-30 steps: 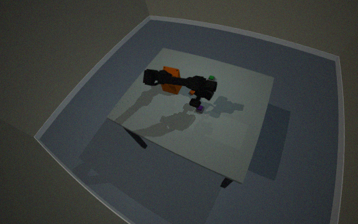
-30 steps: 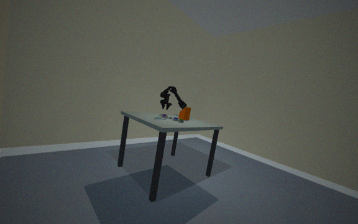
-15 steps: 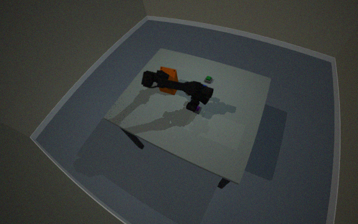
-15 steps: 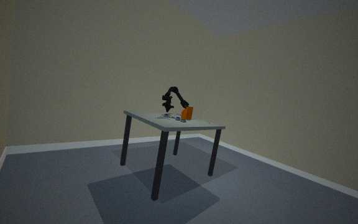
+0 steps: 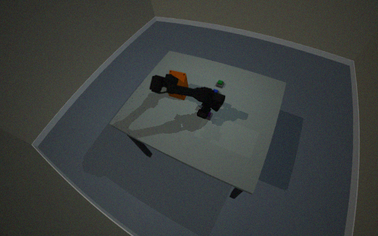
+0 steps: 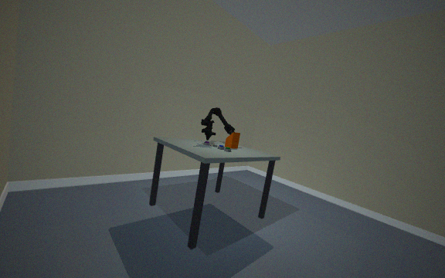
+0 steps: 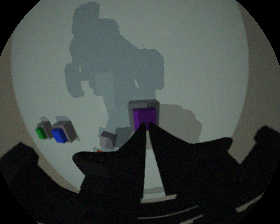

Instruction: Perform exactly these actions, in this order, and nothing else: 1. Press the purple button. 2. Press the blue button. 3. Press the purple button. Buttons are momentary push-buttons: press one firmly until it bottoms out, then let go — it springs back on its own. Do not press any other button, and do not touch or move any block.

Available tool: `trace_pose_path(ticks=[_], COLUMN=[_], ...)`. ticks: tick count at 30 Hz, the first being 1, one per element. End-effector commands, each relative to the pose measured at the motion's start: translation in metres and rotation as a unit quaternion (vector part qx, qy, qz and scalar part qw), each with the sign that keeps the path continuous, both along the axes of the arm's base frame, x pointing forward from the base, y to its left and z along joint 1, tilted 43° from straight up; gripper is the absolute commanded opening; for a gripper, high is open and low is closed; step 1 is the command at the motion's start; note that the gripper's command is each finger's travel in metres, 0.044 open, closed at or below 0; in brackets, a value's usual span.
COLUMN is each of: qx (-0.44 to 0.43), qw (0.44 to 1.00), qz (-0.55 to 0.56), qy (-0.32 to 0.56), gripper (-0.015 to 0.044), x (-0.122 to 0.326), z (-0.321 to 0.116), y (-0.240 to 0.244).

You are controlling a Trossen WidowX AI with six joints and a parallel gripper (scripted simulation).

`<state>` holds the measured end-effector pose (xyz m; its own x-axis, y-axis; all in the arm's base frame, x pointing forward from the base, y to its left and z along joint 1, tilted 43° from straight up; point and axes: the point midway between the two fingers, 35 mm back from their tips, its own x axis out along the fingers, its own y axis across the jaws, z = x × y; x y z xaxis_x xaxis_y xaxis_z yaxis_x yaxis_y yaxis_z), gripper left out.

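Can see, on the pale counter (image 5: 235, 141) (image 6: 242, 159) (image 7: 201, 65), the purple button (image 5: 209, 115) (image 6: 207, 143) (image 7: 144, 118), set inside its grey housing. Just above it, with tips downward, holds the fingers (image 5: 203, 113) (image 6: 208, 135) pressed together, pinching nothing. Cannot tell from these views about any contact with the cap. Shows also the blue button (image 5: 215, 90) (image 6: 221, 147) (image 7: 59, 135), well apart from the purple one, likewise in a grey housing, and near to it the green button (image 5: 220, 82) (image 6: 228, 149) (image 7: 41, 132). Between the purple and the blue, in wrist view, shows a small grey block (image 7: 108, 139). Beside the arm's lower end, carries a large orange wedge-shaped body (image 5: 177, 77) (image 6: 234, 140).
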<state>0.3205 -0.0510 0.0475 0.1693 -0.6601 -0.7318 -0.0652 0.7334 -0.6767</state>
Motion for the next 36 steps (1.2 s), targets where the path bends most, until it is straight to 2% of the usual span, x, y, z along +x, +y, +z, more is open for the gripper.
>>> trace_pose_path(ticks=[1, 30, 36], qx=[-0.002, -0.002, -0.001], qw=[1.000, 1.000, 1.000], qz=[0.002, 0.002, 0.002], qy=[0.005, 0.005, 0.005], gripper=[0.0020, 0.0020, 0.0020], x=[0.000, 0.002, -0.003], z=[-0.006, -0.016, 0.008], y=[-0.004, -0.014, 0.008])
